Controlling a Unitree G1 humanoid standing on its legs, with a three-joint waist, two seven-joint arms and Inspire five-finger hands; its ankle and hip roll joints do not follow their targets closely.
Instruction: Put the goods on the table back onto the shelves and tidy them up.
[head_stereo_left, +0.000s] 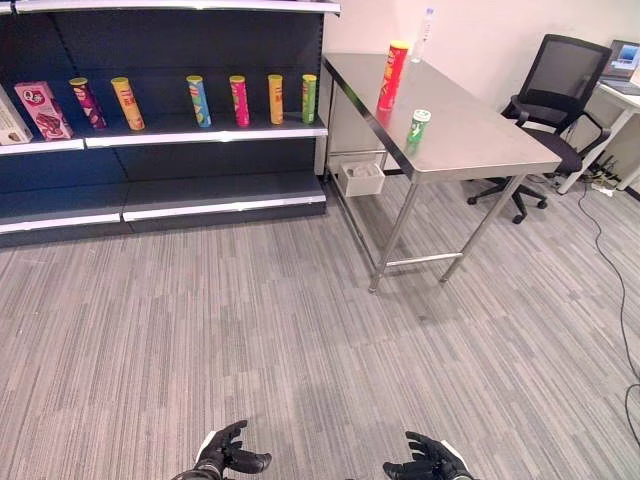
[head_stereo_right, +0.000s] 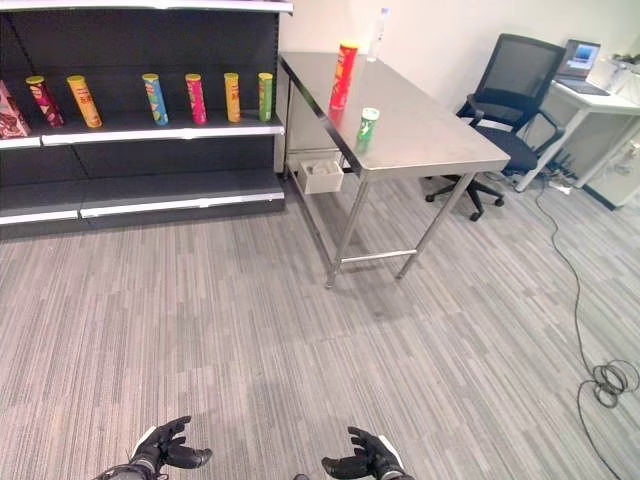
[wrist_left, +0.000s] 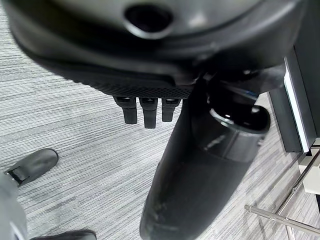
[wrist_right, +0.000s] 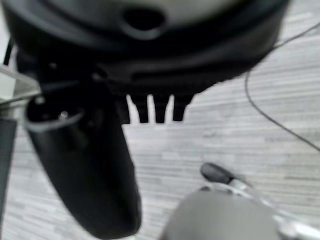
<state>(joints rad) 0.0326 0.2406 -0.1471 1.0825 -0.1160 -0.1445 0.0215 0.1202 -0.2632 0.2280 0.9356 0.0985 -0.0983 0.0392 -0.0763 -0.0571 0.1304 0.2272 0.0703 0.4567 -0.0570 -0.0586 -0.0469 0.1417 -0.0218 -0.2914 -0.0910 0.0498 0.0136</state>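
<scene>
- Both of my hands sit low in the head views, well short of the goods: the left hand and the right hand have relaxed fingers and hold nothing, and each wrist view shows floor past the fingers.
- What is left to put away stands on the steel tabletop: a tall red canister towards the far end and a short green can nearer the front edge, well apart from each other.
- The shelf already carries a row of upright canisters, with a pink box further to the left.
- I judge both goods to be light, stiff tubes with smooth, slightly slippery walls; the tall one looks tippy.
- I would wrap the fingers round the mid-body of each, not the lid, and squeeze gently so the thin wall does not dent.
- A clear bottle stands at the tabletop's far corner.
</scene>
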